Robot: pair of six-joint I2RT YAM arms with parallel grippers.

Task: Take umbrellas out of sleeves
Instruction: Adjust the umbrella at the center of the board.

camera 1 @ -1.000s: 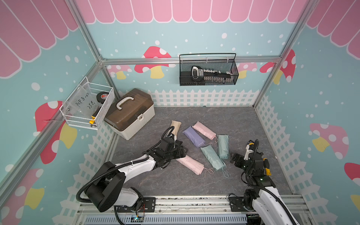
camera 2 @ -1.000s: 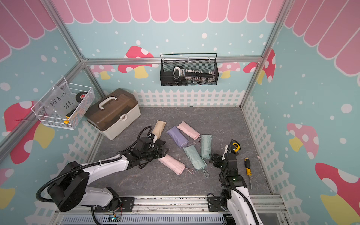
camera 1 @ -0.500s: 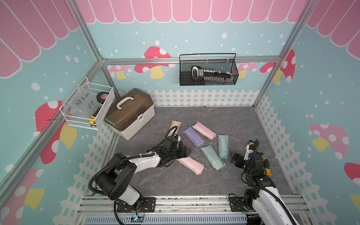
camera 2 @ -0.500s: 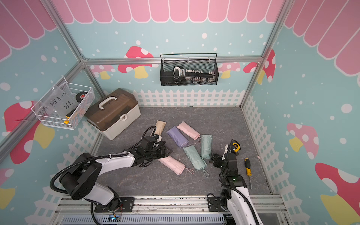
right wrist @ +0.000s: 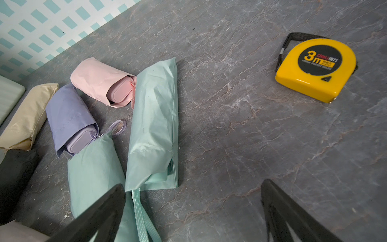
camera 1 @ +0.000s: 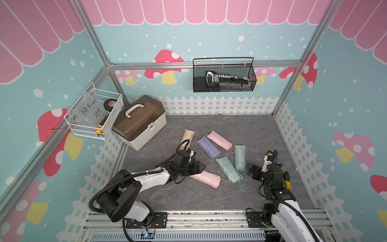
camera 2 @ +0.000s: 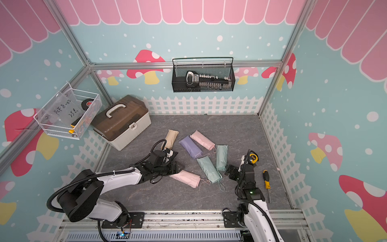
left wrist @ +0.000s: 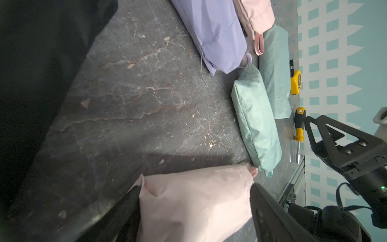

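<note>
Well, take the grey floor (camera 1: 167, 194) as a dial, with the back fence at twelve and the rail at six. The sleeves lie bunched around the middle, and every one I can see looks filled.

The left gripper (camera 1: 198, 167) reaches in low from eight o'clock. Its two fingers (left wrist: 270, 209) stand open at the near pink sleeve (camera 1: 207, 178), by the end away from its loop. That sleeve lies flat, just toward seven from centre, with its loop pointing toward four.

Just beside the loop end is the slanted mint sleeve (camera 1: 227, 169). The straight mint sleeve (camera 1: 239, 155) sits at that one's two o'clock.

Toward twelve, the lilac sleeve (camera 1: 208, 146) and the far pink sleeve (camera 1: 219, 139) lie side by side. A lilac handle (right wrist: 80, 140) and a pink handle (right wrist: 121, 92) show in their mouths. The beige sleeve (camera 1: 187, 138) is at eleven. A black sleeve (right wrist: 16, 178) next to it shows well only from the wrists, since the left arm mostly covers it from above.

The right gripper (camera 1: 254, 170) hangs at four o'clock with its jaws spread wide and empty, just beside the mint sleeves' near ends.

A yellow tape measure (camera 2: 253, 158) and a screwdriver (camera 2: 266, 180) lie at three, and a toolbox (camera 1: 140, 121) sits at ten.
</note>
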